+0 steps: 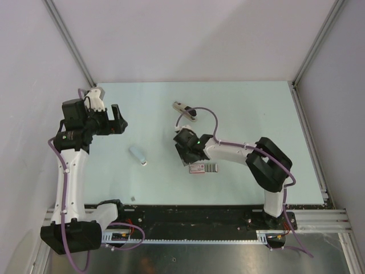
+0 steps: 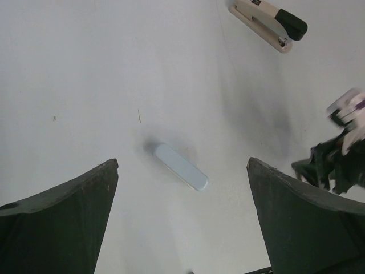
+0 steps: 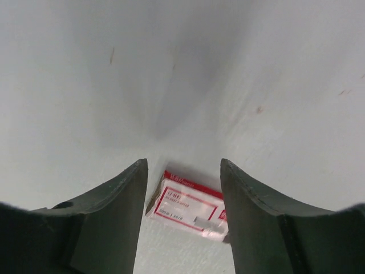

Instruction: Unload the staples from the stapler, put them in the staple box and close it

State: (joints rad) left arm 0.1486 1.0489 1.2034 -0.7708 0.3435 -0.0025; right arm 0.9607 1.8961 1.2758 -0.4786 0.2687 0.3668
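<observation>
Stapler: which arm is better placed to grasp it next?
Probably the right. Its open pincer is by the packet, close to the stapler; the left pincer, also open, is farther away, near the left edge.

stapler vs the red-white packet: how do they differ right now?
The stapler is slim, with a pale body and a black top; the packet is a flat red-and-white box. The stapler lies farther back with no tool at it; the packet shows between the fingers of the open right tool in its wrist view. Both lie on the table, ungripped.
</observation>
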